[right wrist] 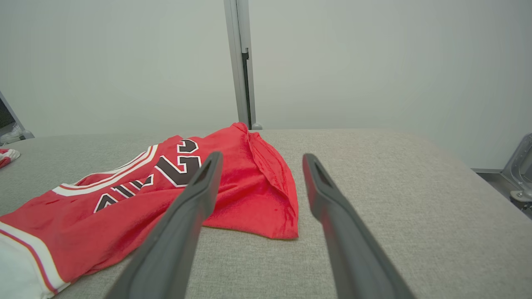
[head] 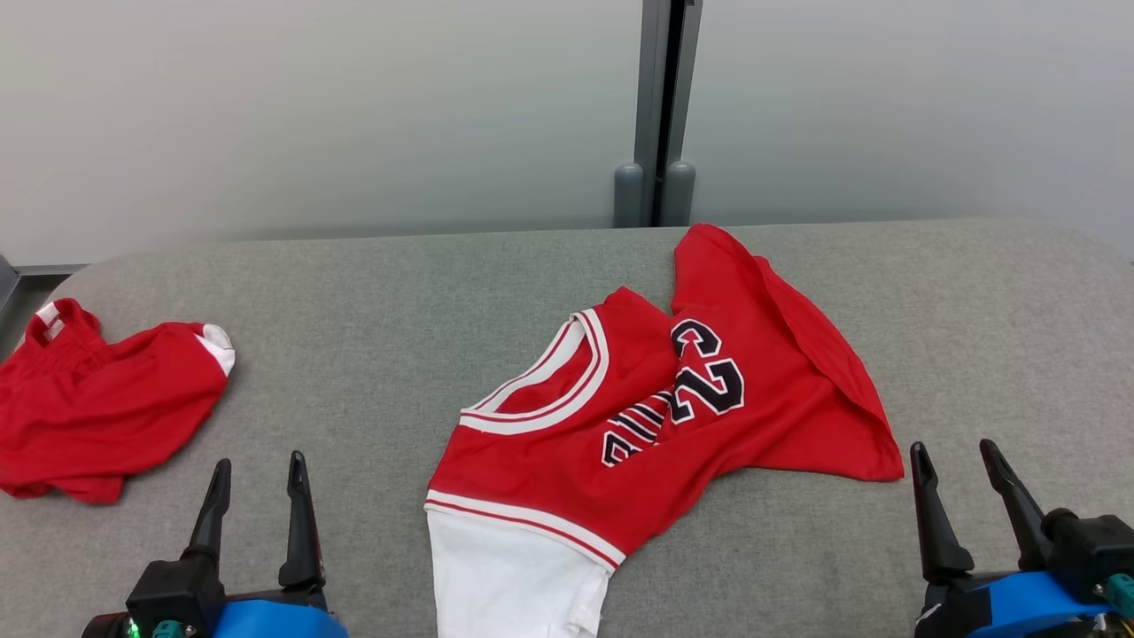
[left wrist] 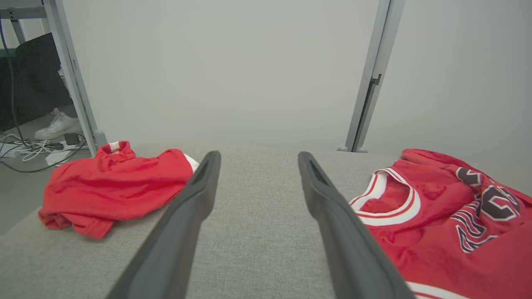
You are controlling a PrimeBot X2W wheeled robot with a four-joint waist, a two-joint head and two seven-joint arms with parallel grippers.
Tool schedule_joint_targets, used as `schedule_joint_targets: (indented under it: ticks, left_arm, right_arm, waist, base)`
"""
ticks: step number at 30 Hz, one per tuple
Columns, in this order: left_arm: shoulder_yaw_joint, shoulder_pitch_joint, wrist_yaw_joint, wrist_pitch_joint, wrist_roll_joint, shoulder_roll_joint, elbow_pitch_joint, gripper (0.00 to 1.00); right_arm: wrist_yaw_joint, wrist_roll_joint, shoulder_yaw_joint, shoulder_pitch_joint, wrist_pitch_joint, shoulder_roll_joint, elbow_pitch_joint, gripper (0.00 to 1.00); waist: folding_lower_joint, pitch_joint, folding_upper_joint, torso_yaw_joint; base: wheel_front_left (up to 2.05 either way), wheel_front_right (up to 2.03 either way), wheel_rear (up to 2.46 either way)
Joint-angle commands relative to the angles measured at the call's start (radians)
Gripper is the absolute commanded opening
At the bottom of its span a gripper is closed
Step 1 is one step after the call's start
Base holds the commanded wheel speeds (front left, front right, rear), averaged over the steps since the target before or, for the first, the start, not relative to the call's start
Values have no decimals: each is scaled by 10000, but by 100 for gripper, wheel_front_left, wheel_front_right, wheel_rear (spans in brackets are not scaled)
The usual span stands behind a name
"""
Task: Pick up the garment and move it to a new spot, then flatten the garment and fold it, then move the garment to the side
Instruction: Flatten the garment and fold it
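Head view: red jersey (head: 656,416) lies crumpled at centre of grey padded table (head: 372,337), white panel at 6 o'clock. Red shorts (head: 97,408) at 9 o'clock, well apart. Left gripper (head: 259,461) at 7 o'clock, right gripper (head: 952,446) at 5 o'clock: both released, jaws spread, empty, clear of cloth. Left wrist view adds white shoe (left wrist: 58,126) and cables (left wrist: 29,149) on floor at 9 o'clock. Right wrist view adds metal bracket (right wrist: 521,174) at 3 o'clock.
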Motion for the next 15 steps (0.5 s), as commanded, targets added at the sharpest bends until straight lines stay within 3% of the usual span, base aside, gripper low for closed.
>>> schedule_joint_targets:
  ticks: [1,7,15]
  left_arm:
    - [65,95,-74,-48,89,-30,35,100]
    - [-122,-1,-490,-48,230,-304,333,100]
    - [-1011,-238,-1322,188,279,-542,1505,100]
  right_arm:
    - [5,31,-25,129,18,22,-34,100]
    - [5,7,-317,-132,14,18,391,100]
    - [5,-131,-752,-888,-261,-221,1957,100]
  waist:
    - [0,18,0,7]
    - [0,179,0,63]
    - [0,502,0,156]
  base:
    - [0,0,0]
    - [0,0,0]
    - [0,0,0]
